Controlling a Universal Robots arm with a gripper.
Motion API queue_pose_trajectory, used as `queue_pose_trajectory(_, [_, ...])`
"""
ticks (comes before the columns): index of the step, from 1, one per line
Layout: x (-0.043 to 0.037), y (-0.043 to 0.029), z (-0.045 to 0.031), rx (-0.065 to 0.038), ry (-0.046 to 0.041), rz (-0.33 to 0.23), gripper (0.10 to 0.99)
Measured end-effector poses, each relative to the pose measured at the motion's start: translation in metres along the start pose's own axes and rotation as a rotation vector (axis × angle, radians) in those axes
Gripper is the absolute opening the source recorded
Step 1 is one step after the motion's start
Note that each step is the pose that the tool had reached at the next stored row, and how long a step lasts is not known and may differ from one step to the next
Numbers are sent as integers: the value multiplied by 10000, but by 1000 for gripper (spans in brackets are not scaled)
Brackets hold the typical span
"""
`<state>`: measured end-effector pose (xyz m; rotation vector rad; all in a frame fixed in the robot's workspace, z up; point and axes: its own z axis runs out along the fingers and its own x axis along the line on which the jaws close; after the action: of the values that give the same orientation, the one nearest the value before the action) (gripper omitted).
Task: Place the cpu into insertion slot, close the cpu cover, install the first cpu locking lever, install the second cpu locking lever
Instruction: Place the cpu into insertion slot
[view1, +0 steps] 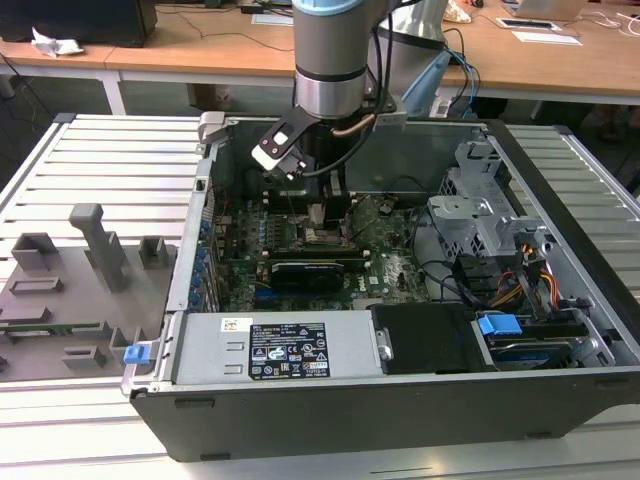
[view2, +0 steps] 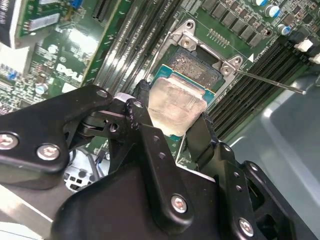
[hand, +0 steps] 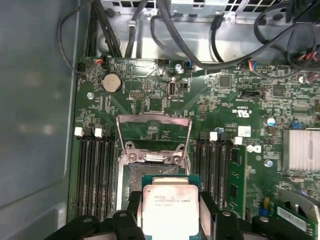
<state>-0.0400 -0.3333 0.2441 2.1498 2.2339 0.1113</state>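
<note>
My gripper hangs inside the open computer case, over the motherboard. It is shut on the cpu, a small square chip with a silvery top, pinched by its edges between two black fingers. In both wrist views the cpu is held just above the open insertion slot, partly overlapping it. The cpu cover, a square metal frame, stands flipped up at the slot's far side. A thin locking lever sticks out free beside the slot.
Memory slots flank the socket on both sides. A long black card lies in front of it in the exterior view. Cables, the drive cage, the power supply and the case walls crowd around. A grey fixture sits at the exterior view's left.
</note>
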Motion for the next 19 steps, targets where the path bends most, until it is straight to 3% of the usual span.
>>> queue_pose_trajectory(4, [60, -8, 85, -1, -15, -2, 541])
queue_pose_trajectory(8, [66, -13, 159, 0, -23, 94, 541])
queue_pose_trajectory(19, [107, -40, 272, -3, -38, 301, 541])
